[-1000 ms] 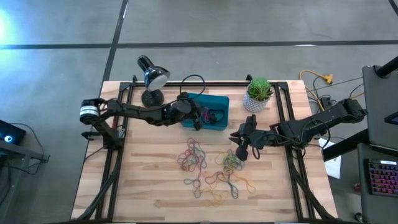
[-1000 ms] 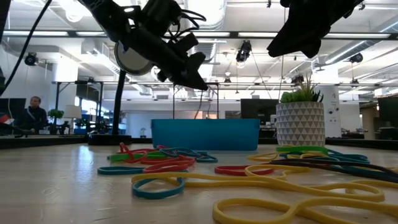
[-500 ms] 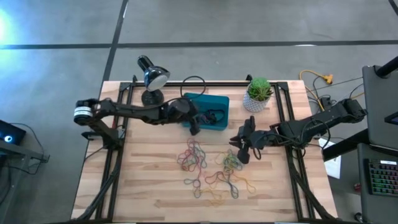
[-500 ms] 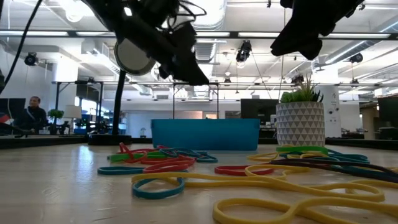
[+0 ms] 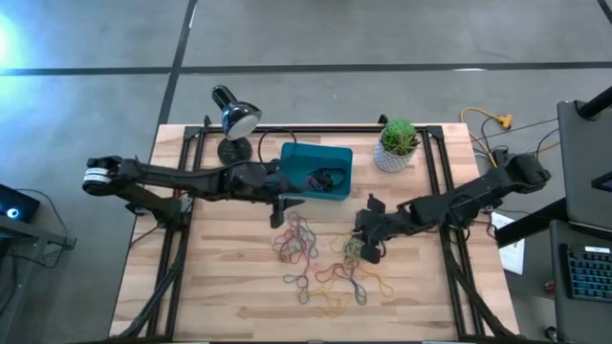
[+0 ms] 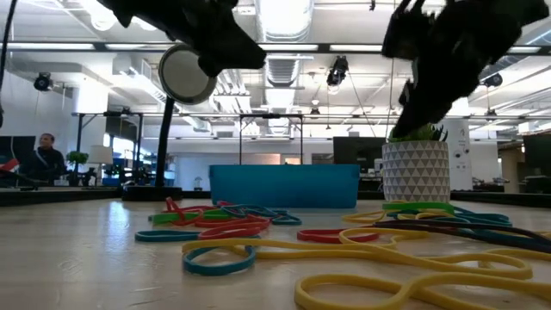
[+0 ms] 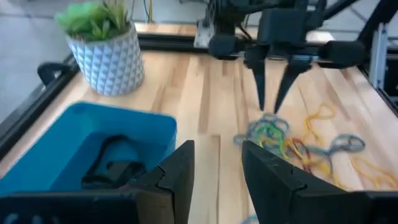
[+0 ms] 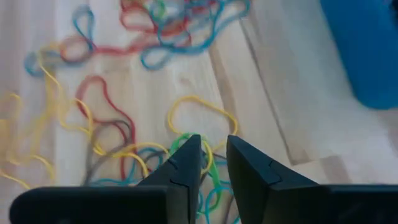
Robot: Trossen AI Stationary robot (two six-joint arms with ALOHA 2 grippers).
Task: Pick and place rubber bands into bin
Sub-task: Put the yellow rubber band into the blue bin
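Observation:
Rubber bands (image 5: 311, 250) in mixed colours lie in loose tangles on the wooden table, near of the teal bin (image 5: 298, 161). The bin holds a few dark bands (image 5: 325, 179). My right gripper (image 5: 361, 247) hangs open, its narrow gap pointing down over a green-and-yellow tangle (image 8: 208, 168); in the left wrist view its tips (image 7: 268, 111) stand just above those bands (image 7: 270, 130). I cannot tell whether they touch. My left gripper (image 5: 285, 203) is open and empty, above the table at the bin's near-left corner (image 7: 124, 118).
A desk lamp (image 5: 234, 119) stands at the far edge left of the bin, and a white plant pot (image 5: 395, 153) to its right. Black frame rails (image 5: 435, 162) run along both table sides. A person (image 6: 47, 155) sits far off in the room.
My left gripper has drawn back from over the bin toward the table's left and near edge, and now sits off the bin's near-left corner. My right gripper has moved down and toward the table's near edge, tipping over the green-yellow tangle. The bands have stayed put.

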